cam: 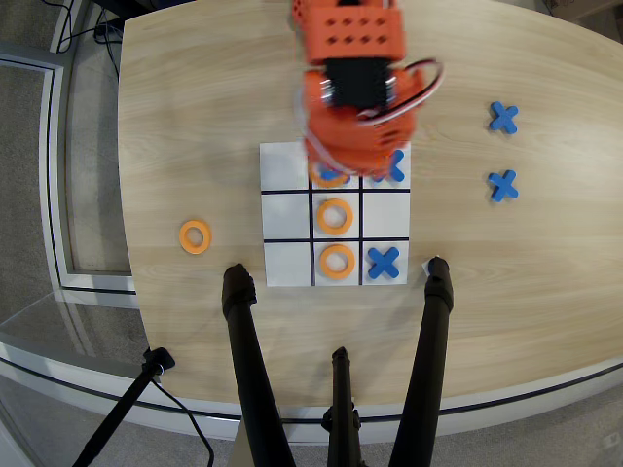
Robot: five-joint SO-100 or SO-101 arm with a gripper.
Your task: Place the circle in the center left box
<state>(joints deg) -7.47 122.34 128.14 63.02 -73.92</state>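
In the overhead view the orange arm reaches in from the top edge and its bulk hides the upper middle of the grid (288, 214). Beneath it, the circle (329, 177) shows only as a lower arc in the top-middle cell, right under the tool (336, 161). Whether the tool's fingers are spread, closed, or clasping that ring cannot be told; the arm's body covers them.

The relation that matters is sideways. The center left box appears to be the middle-row end cell (386, 216) on the view's right, blank and flanked above and below by cells holding a blue cross (383, 262). From the tool it lies down and to the right in this view, one cell diagonally away. So the coming move is judged to be a short diagonal shift toward the near edge and rightward.

Two more orange rings (335, 216) fill the centre and bottom-middle cells; a spare ring (195, 236) lies apart on the bench (175, 117), left of the grid.
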